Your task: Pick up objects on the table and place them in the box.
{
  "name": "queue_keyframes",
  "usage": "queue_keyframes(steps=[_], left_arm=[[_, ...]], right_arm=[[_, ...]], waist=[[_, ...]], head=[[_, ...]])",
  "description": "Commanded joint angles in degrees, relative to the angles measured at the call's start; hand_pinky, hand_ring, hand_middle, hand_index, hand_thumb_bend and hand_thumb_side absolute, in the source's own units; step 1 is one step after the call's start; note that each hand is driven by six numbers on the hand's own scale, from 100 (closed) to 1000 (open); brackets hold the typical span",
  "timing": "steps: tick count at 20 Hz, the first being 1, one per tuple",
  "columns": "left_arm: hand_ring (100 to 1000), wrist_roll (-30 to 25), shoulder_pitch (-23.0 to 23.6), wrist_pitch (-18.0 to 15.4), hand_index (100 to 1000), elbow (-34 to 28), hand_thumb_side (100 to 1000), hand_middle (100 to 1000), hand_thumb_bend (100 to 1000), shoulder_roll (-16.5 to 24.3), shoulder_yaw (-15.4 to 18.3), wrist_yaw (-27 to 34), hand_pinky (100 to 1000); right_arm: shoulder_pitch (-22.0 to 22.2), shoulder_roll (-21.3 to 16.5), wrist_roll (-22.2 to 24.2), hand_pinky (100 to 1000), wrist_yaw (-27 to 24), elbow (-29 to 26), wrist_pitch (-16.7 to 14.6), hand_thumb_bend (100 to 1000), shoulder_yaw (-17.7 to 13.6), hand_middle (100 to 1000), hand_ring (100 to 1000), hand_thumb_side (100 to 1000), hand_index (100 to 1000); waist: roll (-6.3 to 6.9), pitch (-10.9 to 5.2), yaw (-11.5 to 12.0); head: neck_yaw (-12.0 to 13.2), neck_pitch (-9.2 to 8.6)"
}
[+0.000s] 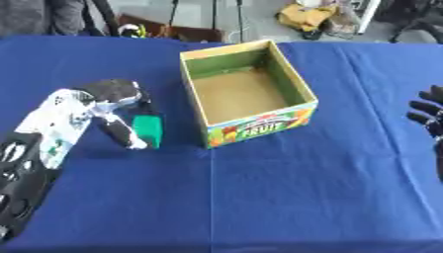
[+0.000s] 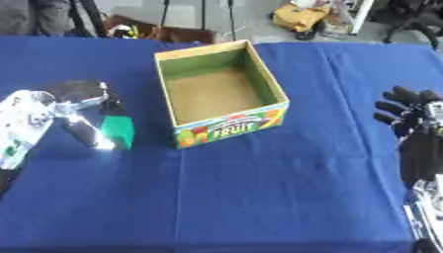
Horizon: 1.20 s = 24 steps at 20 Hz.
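An open cardboard box (image 1: 247,91), printed FRUIT on its near face, is sitting toward the far middle of the blue table (image 1: 259,197); nothing is showing inside it. Left of the box, a green object (image 1: 148,130) is lying flat on the cloth, near the box but apart from it. The left hand (image 1: 108,106) is reaching in from the left edge, its fingers spread downward and resting just beside the green object's left side; whether they are touching it cannot be told. A dark rounded part is showing at the top of this hand. The right hand (image 2: 414,118) is waiting at the right edge, fingers relaxed and apart, holding nothing. The right eye view is showing this hand with its forearm, whereas the left eye view is showing only its fingertips.
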Motion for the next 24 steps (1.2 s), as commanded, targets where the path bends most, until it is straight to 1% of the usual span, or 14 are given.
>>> queue_keyframes(steps=[1, 7, 8, 10, 13, 14, 16, 17, 18, 19, 21, 24], left_arm=[[559, -1.0, -0.8, -0.9, 701, -0.3, 380, 532, 781, 0.6, 0.0, 0.3, 633], [549, -1.8, -0.8, -1.6, 691, 0.0, 372, 523, 769, 0.5, 0.0, 0.2, 629], [519, -1.8, -0.8, -1.7, 667, 0.0, 348, 493, 770, 0.5, 0.0, 0.2, 601], [493, -1.4, -0.8, -1.8, 638, 0.1, 332, 464, 754, 0.5, 0.1, 0.1, 577], [471, -0.4, -0.7, -1.7, 612, 0.2, 319, 440, 737, 0.4, 0.1, 0.0, 555], [421, 0.0, -0.7, -1.6, 553, 0.3, 283, 384, 683, 0.4, 0.0, 0.0, 508], [379, 1.0, -0.7, -1.4, 509, 0.5, 250, 338, 611, 0.4, 0.0, -0.1, 473], [346, 1.5, -0.8, -1.3, 473, 0.6, 229, 302, 559, 0.4, 0.0, 0.0, 443], [342, 1.9, -0.8, -1.1, 468, 0.6, 227, 297, 552, 0.4, 0.1, 0.0, 439], [312, 2.2, -0.8, -1.0, 435, 0.6, 209, 261, 525, 0.4, 0.1, 0.1, 410], [280, 2.7, -0.9, -0.9, 398, 0.2, 181, 221, 494, 0.5, 0.4, 0.5, 384], [268, 2.8, -1.3, -0.9, 385, -1.0, 168, 207, 471, 0.9, 0.9, 1.0, 373]], right_arm=[[-0.5, -1.4, 0.1, 746, 0.2, -0.5, -0.1, 100, -0.2, 736, 756, 1000, 816], [-0.5, -1.4, 0.1, 746, 0.2, -0.5, -0.1, 100, -0.2, 736, 756, 1000, 816], [-0.5, -1.4, 0.1, 747, 0.2, -0.5, -0.1, 100, -0.2, 736, 756, 1000, 816], [-0.5, -1.4, 0.1, 747, 0.2, -0.5, -0.1, 100, -0.2, 736, 756, 1000, 816], [-0.5, -1.4, 0.1, 747, 0.2, -0.5, -0.1, 100, -0.2, 736, 756, 1000, 816], [-0.5, -1.4, 0.1, 747, 0.2, -0.5, -0.1, 100, -0.2, 736, 756, 1000, 816], [-0.5, -1.4, 0.1, 747, 0.2, -0.5, -0.1, 100, -0.3, 736, 756, 1000, 816], [-0.5, -1.4, 0.0, 747, 0.2, -0.5, -0.1, 100, -0.3, 736, 756, 1000, 816], [-0.5, -1.4, 0.0, 747, 0.2, -0.5, -0.1, 100, -0.3, 736, 756, 1000, 816], [-0.5, -1.4, 0.0, 746, 0.2, -0.5, -0.1, 100, -0.3, 736, 756, 1000, 816], [-0.4, -1.4, 0.0, 746, 0.2, -0.5, -0.1, 100, -0.3, 736, 756, 1000, 816], [-0.4, -1.4, 0.0, 747, 0.3, -0.5, -0.1, 100, -0.3, 736, 756, 1000, 816]], waist=[[0.05, -0.65, -0.1], [0.07, -0.64, -0.1], [0.08, -0.63, -0.1], [0.10, -0.60, -0.2], [0.10, -0.58, -0.2], [0.11, -0.57, -0.2], [0.13, -0.57, -0.3], [0.14, -0.57, -0.3], [0.15, -0.58, -0.3], [0.15, -0.58, -0.3], [0.17, -0.61, -0.2], [0.21, -0.65, -0.2]], head=[[0.2, 0.35], [0.2, 0.35], [0.2, 0.35], [0.2, 0.35], [0.2, 0.35], [0.2, 0.35], [0.2, 0.35], [0.2, 0.35], [0.2, 0.35], [0.2, 0.35], [0.1, 0.35], [0.0, 0.35]])
